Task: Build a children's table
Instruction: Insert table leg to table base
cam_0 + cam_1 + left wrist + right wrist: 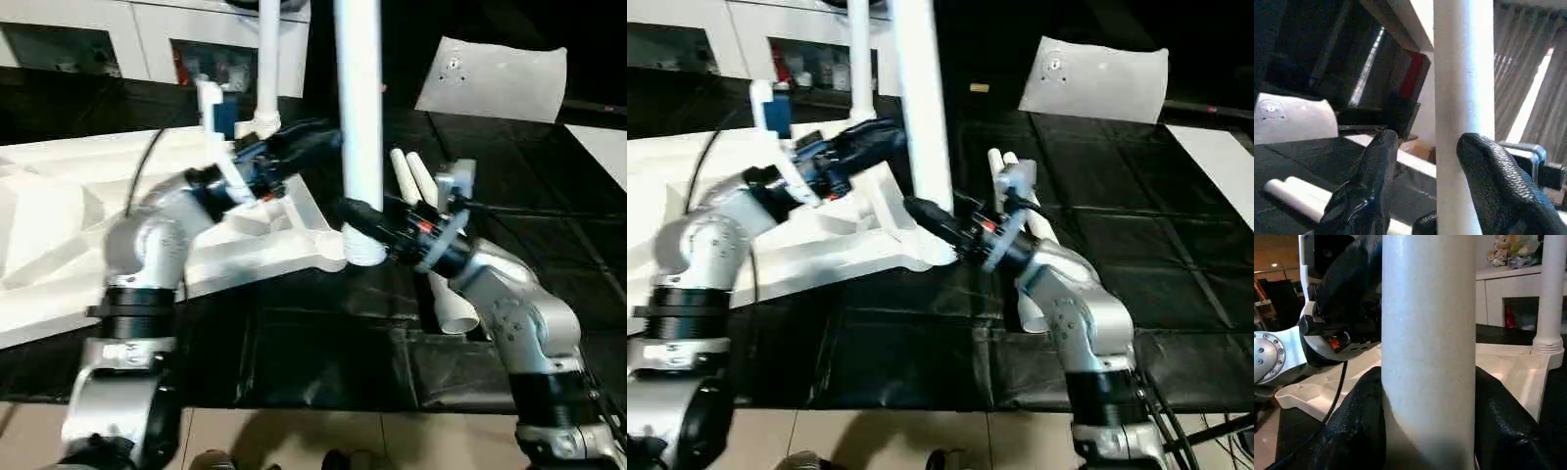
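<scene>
From the head, we see our right end effector (364, 217) squeezing the leg (360, 117) in the air beside the tabletop (59, 235) corner. Our left wrist shows our left end effector (1422, 161) open beside the leg. If we let go, it may fall.

A home-like room: white cabinet (147, 39) with dark compartments, plush toys (1508, 249) on top, curtains (1528, 73), black floor mats (323, 352).
</scene>
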You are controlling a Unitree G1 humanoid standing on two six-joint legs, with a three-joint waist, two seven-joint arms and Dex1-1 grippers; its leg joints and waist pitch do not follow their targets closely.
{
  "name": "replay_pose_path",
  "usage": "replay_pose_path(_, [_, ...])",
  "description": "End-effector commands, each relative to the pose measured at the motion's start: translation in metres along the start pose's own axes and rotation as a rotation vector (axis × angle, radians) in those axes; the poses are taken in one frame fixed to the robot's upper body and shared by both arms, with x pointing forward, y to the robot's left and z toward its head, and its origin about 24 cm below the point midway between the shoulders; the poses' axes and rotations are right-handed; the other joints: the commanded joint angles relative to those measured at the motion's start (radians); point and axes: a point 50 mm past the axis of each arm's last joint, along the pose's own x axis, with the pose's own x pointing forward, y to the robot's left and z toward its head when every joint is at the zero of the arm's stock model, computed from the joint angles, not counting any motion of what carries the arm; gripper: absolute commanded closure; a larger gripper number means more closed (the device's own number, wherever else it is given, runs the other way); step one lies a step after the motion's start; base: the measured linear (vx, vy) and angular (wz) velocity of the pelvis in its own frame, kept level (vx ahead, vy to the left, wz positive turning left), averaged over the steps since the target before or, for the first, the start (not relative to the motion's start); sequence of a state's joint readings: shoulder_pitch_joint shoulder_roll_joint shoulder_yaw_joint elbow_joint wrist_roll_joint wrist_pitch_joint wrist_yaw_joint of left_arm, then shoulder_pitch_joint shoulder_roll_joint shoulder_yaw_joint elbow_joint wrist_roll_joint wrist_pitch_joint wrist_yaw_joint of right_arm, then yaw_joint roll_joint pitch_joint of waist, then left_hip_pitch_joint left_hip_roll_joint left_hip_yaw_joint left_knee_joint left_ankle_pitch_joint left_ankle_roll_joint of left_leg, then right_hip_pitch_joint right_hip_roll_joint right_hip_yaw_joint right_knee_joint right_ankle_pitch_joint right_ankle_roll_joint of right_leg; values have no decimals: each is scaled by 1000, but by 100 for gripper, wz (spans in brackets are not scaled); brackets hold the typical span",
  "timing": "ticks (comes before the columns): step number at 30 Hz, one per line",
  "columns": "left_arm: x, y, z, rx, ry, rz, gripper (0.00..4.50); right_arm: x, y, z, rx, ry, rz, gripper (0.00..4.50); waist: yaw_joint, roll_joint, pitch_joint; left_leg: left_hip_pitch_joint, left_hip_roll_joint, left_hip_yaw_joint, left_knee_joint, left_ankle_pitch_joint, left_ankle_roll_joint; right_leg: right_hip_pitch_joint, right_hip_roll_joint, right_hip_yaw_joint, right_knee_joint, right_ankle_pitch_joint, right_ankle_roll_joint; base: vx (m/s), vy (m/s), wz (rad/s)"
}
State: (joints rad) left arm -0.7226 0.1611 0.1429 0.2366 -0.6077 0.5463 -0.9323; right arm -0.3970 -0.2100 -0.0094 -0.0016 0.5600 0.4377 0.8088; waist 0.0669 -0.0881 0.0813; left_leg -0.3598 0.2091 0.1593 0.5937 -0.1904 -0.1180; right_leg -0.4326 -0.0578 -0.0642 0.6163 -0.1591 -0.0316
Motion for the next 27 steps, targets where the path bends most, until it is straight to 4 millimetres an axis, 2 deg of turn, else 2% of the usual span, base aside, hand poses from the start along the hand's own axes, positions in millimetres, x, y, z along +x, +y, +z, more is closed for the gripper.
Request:
replay_pose_path(1, [10, -14, 6, -9, -30, -87, 220, 5, 8, -2, -16, 37, 38, 259, 7, 15, -87, -5, 8, 11, -57, -94, 38, 83, -61, 43, -75, -255, -136, 0, 0, 0])
replay_pose_path(5, [10, -20, 5, -51, -33, -133, 220, 4, 8, -4, -24, 51, 29, 259, 6, 14, -87, -5, 8, 11, -57, -98, 36, 82, -60, 42, -72, -239, -144, 0, 0, 0])
replay_pose_path(6, [8, -21, 5, -84, -26, -142, 202, 3, 7, -4, -27, 53, 24, 259, 5, 15, -88, -5, 8, 11, -55, -98, 34, 82, -60, 43, -71, -239, -146, 0, 0, 0])
replay_pose_path(7, [8, -20, 4, -87, -7, -136, 202, 2, 7, -4, -29, 54, 23, 259, 5, 15, -86, -5, 8, 10, -57, -100, 35, 81, -59, 41, -73, -249, -144, 0, 0, 0])
replay_pose_path(11, [8, -21, -1, -49, 38, -133, 173, 2, 6, -3, -33, 57, 22, 259, 7, 15, -87, -4, 8, 9, -57, -103, 35, 81, -58, 42, -75, -258, -126, 0, 0, 0])
replay_pose_path(17, [5, -22, -4, 8, 71, -123, 135, 2, 7, -4, -46, 72, 28, 259, 8, 15, -88, -4, 9, 9, -56, -92, 32, 82, -58, 42, -70, -230, -130, 0, 0, 0])
replay_pose_path(20, [6, -16, -5, 51, 75, -52, 135, 0, 9, -7, -90, 126, 51, 259, 12, 17, -89, -4, 10, 8, -55, -87, 29, 84, -58, 42, -70, -220, -129, 0, 0, 0])
replay_pose_path(22, [7, -16, -4, 42, 67, -56, 163, -1, 9, -9, -104, 145, 53, 259, 15, 16, -90, -4, 8, 9, -54, -88, 30, 84, -59, 43, -70, -224, -127, 0, 0, 0])
replay_pose_path(25, [8, -15, -6, 39, 81, -42, 173, -2, 8, -9, -113, 153, 47, 259, 19, 16, -90, -4, 9, 9, -54, -87, 29, 83, -59, 42, -69, -220, -130, 0, 0, 0])
replay_pose_path(27, [9, -14, -6, 39, 82, -28, 205, -2, 8, -9, -114, 153, 44, 259, 20, 17, -90, -4, 10, 8, -54, -93, 27, 82, -59, 42, -69, -222, -132, 0, 0, 0])
